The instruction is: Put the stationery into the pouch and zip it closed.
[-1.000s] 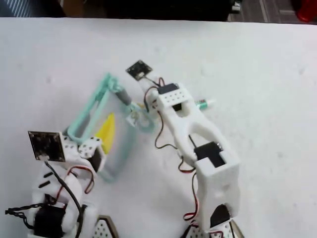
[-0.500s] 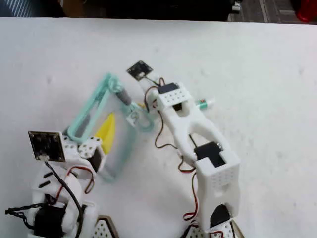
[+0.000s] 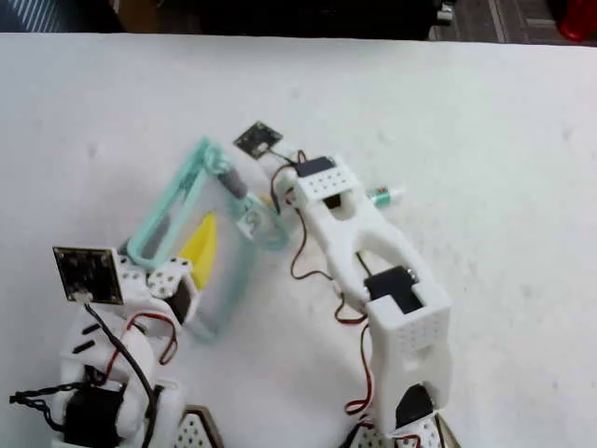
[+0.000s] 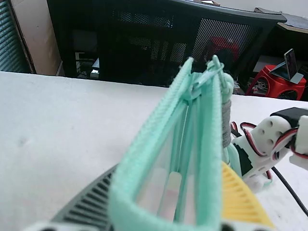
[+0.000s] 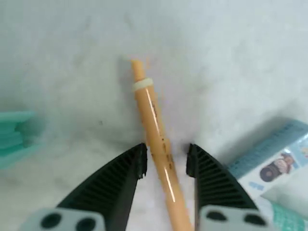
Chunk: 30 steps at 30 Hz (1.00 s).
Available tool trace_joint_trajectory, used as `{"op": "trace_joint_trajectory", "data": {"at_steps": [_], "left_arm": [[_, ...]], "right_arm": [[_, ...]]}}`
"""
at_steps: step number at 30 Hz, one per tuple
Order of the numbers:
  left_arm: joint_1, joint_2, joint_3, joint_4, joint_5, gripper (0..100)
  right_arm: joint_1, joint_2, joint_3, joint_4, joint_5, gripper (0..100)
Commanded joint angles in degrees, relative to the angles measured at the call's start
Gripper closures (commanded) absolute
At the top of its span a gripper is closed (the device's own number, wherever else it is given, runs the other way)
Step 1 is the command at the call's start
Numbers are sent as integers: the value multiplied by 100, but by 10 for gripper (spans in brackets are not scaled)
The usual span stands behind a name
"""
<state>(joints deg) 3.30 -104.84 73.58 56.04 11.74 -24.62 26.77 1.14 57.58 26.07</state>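
Two right gripper [image 5: 166,156] fingers [image 5: 120,178] slightly parted, straddling orange pen [image 5: 151,125] lengthwise near desk [image 3: 485,112] centre, narrow end pointing away from wrist. Overhead: mint pouch [image 3: 187,215] lying diagonal, clamped in left gripper [image 4: 168,199].

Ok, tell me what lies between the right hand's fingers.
An orange pen lies on the table between the right hand's fingers in the right wrist view, with a narrow gap on each side.

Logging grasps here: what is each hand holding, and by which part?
The left hand clamps the mint-green zip pouch by one end of its open mouth. The right hand holds nothing; open, it straddles the orange plastic pen mid-barrel.
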Motion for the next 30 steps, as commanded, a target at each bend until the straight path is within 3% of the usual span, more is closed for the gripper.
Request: {"op": "trace_joint_trajectory", "data": {"at_steps": [1, 7, 22, 30], "left_arm": [[13, 40, -70, -132, 44, 770], [13, 40, -70, -132, 44, 770], [303, 40, -53, -132, 35, 767], [347, 40, -44, -132, 26, 729]], "right_arm": [[4, -40, -114, 57, 105, 862], [4, -40, -114, 22, 105, 981], [110, -207, -88, 31, 44, 981], [462, -927, 97, 31, -712, 981]]}}
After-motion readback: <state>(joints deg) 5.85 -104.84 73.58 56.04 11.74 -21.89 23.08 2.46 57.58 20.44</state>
